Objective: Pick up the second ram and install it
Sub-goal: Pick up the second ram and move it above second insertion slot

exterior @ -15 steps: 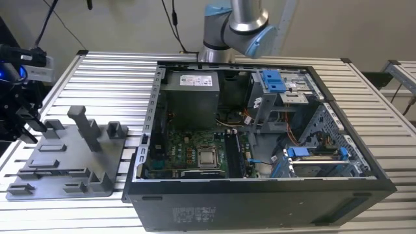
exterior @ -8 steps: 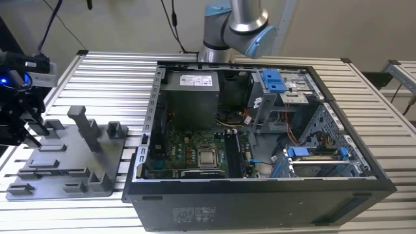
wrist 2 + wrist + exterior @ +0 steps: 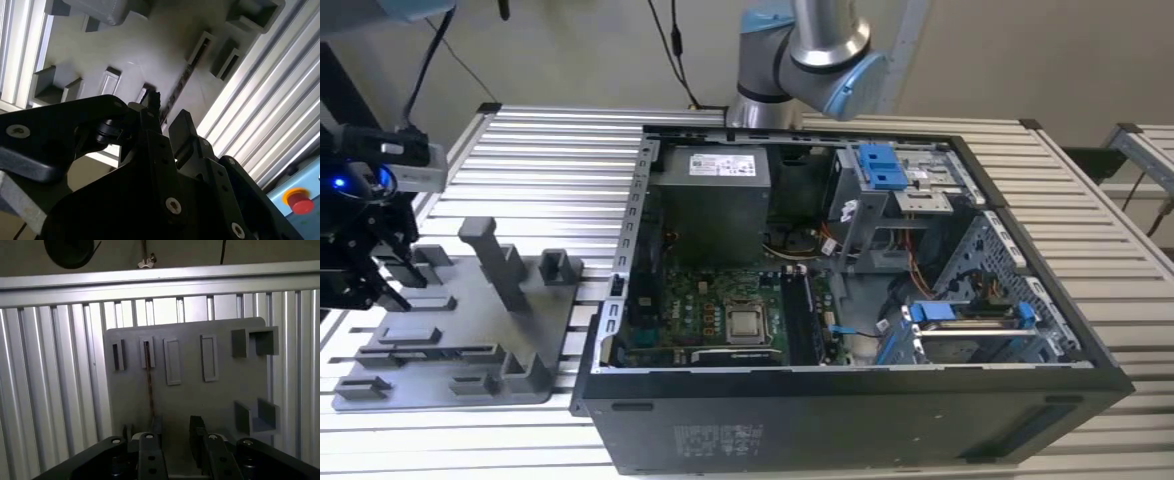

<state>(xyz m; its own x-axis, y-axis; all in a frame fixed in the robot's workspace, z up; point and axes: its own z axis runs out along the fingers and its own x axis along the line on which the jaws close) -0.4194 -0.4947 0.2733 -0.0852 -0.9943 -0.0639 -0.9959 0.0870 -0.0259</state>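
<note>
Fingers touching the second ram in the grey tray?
Cannot tell. In the first wrist view the second ram runs edge-on up to one of the fingers, but neither contact nor a gap shows plainly.

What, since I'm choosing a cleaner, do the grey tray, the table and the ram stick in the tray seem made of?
Grey tray: probably plastic, matte; uniform dull grey, blocky posts.
Table: metal, likely aluminium, satin; silvery ribbed slats with bright glints.
Ram stick: looks like circuit board, dark with a brownish edge; seen edge-on, so unsure.
</note>
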